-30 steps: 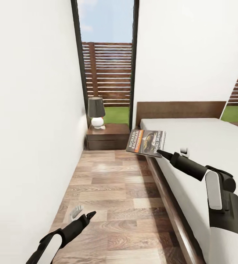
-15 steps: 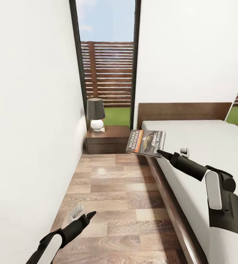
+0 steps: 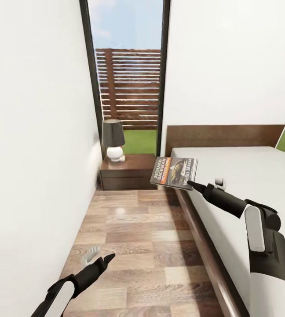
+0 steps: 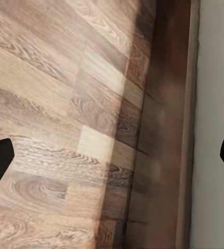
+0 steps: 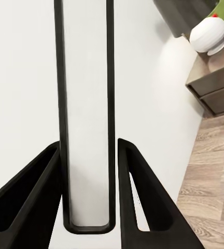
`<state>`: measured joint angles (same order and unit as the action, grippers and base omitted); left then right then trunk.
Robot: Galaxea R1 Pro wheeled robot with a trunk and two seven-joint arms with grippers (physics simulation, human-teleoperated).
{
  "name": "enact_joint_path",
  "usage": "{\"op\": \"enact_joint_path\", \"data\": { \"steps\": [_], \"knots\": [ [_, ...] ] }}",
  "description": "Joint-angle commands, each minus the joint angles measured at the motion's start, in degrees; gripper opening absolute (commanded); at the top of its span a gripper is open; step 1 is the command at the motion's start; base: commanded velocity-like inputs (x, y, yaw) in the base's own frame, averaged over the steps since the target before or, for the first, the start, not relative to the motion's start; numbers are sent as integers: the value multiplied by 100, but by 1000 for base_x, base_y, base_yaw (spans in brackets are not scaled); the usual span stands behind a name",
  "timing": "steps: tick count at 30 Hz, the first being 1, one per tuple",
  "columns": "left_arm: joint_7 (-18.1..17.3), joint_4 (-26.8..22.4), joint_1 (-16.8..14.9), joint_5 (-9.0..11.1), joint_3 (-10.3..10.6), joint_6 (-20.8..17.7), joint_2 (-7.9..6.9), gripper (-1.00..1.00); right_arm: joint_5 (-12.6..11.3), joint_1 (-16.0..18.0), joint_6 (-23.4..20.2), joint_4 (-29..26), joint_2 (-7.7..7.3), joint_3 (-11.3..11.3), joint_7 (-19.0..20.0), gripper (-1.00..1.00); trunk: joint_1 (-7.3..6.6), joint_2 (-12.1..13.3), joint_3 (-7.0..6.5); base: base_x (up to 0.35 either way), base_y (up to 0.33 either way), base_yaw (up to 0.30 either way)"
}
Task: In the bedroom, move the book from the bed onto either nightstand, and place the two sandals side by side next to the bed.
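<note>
A narrow strip of wood-plank floor [image 3: 147, 246] ran between a white wall [image 3: 32, 145] and the bed [image 3: 248, 176], whose off-white mattress sat on a low brown frame below a brown headboard [image 3: 221, 135]. At the far end a tall window [image 3: 127, 75] showed a slatted fence and grass. Below it stood the nightstand [image 3: 127, 171], carrying a lamp [image 3: 113, 140] with a dark shade and white round base.

The right hand [image 3: 191, 183] reached forward over the bed's edge, its fingers pressed together on the edge of the book [image 3: 173, 172]. The book was held in the air, cover up, just beside the mattress corner and near the nightstand. The left hand [image 3: 99, 257] hung low over the floor with its fingers spread wide.
</note>
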<state>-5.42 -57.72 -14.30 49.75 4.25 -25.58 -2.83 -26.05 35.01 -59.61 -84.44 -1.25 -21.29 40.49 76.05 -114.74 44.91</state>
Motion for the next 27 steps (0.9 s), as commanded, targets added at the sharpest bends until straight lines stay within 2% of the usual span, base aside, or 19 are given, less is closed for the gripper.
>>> {"op": "enact_joint_path", "data": {
  "steps": [1,7,11,12,13,15,16,17,21,27],
  "knots": [
    [2,-2,-3,26,6,-17,-5,100,-33,6,-39,35,3,-9,48,-100,2,-2,5,329,0,0],
    [24,-2,-3,30,-9,-17,-31,100,-27,32,-39,460,-7,-4,48,-100,2,-2,5,328,0,0],
    [39,-2,1,42,-32,-17,-73,100,-34,116,-39,1234,-28,4,52,-100,2,-2,5,328,0,0],
    [60,-2,3,40,-56,-17,-125,100,-30,289,-39,1733,-44,7,51,-100,2,-2,5,328,0,0],
    [60,-2,3,40,-56,-17,-125,100,-30,289,-39,1733,-44,7,51,-100,2,-2,5,328,0,0],
    [69,-2,4,41,-70,-17,-166,100,-24,414,-39,2084,-48,9,51,-100,2,-2,5,328,0,0],
    [77,-2,10,44,-104,-17,-216,100,-14,559,-39,2635,-46,14,52,-100,2,-2,5,328,0,0],
    [80,-2,13,46,-123,-17,-234,100,-17,596,-39,2781,-43,15,58,-100,2,-2,5,328,0,0],
    [88,1,19,42,-184,-17,-273,100,-29,684,-25,3127,-31,23,82,-100,2,-2,5,328,0,0],
    [91,47,23,36,-219,-24,-293,100,-34,728,481,3362,-30,27,100,-100,2,-2,5,328,0,0]
  ]
}}
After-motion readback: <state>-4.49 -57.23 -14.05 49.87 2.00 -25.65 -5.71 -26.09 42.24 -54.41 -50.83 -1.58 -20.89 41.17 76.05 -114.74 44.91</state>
